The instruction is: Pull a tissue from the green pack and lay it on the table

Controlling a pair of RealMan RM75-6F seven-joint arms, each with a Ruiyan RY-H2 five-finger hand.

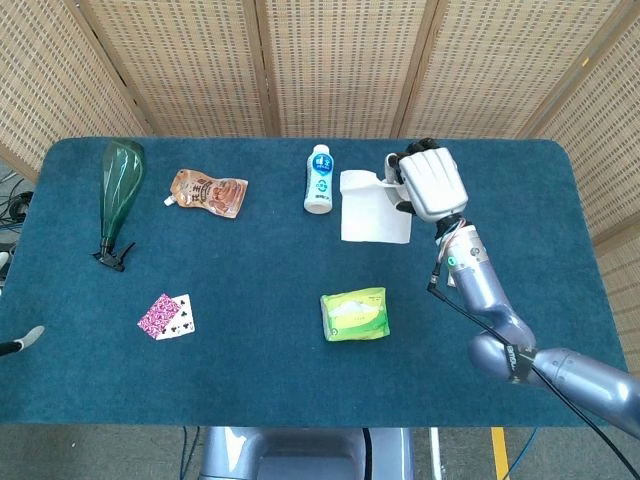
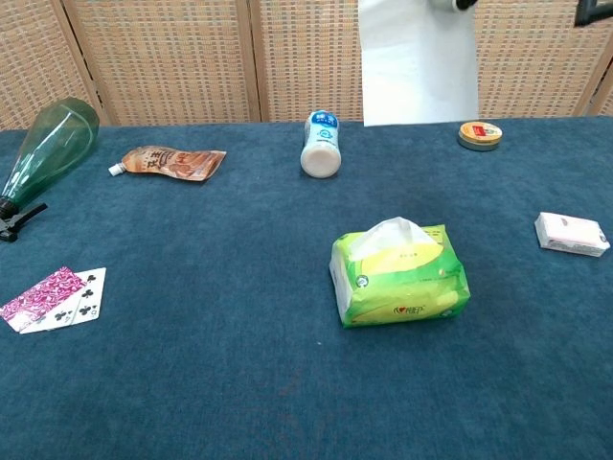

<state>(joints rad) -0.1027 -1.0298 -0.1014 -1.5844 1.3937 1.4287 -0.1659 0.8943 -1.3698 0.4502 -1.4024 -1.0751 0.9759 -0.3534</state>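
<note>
The right hand (image 1: 430, 182) was raised high above the far middle of the desk (image 1: 250, 380), its fingers (image 1: 398, 170) pinching the top edge of a white tissue (image 1: 374, 205); the sheet hung free below the hand, clear of the cloth, probably lifted that high so that its whole length came out of the pack. In the chest view the tissue (image 2: 419, 67) dropped straight down as a flat rectangle, long axis upright, lower edge level and pointing at the desk, upper edge running out of the top of the picture; the hand itself was all but cut off there. The green pack (image 1: 354, 315) lay well apart from the sheet, nearer the robot, long axis across the desk, with a fresh tuft (image 2: 388, 233) standing in its slot. The tissue was out of the pack but not yet laid down. The left hand showed only its tip, at the left edge of the head view.
</note>
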